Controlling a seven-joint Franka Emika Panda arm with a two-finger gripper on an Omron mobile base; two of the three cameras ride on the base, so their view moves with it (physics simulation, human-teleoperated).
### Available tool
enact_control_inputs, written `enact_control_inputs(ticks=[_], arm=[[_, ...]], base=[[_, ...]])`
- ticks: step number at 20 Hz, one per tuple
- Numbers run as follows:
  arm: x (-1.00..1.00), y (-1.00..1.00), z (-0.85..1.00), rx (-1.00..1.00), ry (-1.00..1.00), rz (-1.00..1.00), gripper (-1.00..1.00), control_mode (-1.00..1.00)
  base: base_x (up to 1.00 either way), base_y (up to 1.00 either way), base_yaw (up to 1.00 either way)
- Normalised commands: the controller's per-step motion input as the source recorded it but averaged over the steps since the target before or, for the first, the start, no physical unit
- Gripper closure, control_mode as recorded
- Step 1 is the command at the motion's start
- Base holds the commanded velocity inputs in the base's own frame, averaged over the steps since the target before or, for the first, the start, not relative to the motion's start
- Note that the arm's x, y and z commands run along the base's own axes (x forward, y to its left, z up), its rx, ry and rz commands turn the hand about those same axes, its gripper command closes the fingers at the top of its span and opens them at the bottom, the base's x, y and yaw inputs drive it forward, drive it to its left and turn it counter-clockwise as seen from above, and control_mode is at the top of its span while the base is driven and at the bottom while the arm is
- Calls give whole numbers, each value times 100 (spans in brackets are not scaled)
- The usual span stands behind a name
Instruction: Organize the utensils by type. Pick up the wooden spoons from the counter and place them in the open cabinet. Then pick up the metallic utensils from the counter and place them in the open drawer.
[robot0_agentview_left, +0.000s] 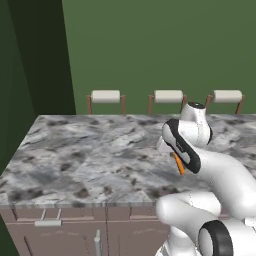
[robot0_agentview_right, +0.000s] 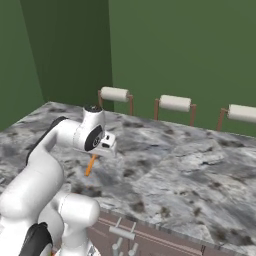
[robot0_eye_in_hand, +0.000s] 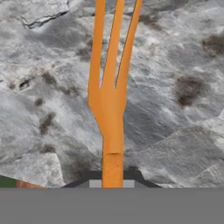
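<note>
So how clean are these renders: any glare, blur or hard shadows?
Left base view: flat, even light, no glare on the grey-and-white marbled stone counter. Right base view: only a soft shadow under the orange three-tined fork. Hand view: the fork is sharp, the marble blotchy; the gripper is shut on it.

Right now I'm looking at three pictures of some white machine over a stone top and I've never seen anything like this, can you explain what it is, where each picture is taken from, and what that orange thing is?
The white machine is a robot arm in a simulated kitchen. Two pictures come from cameras on its base, behind it to the left and to the right, looking over the marbled counter. The third comes from a camera on the arm's hand, looking along its gripper. The orange thing is a fork with three tines. The gripper is shut on its handle, and the base views show it hanging from the hand above the counter. Behind the counter stand three chairs against a green wall.
</note>
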Motion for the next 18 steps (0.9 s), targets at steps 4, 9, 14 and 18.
enact_control_inputs(ticks=[4, 9, 14, 18], arm=[[-20, 0, 28, -6, 0, 1, 100, -100], [0, 0, 0, -1, 0, 0, 100, -100], [-4, 0, 0, 0, 0, 0, 100, 100], [0, 0, 0, 0, 0, 0, 100, 100]], base=[[0, 0, 0], [0, 0, 0], [-5, -2, -1], [-53, -20, -13]])
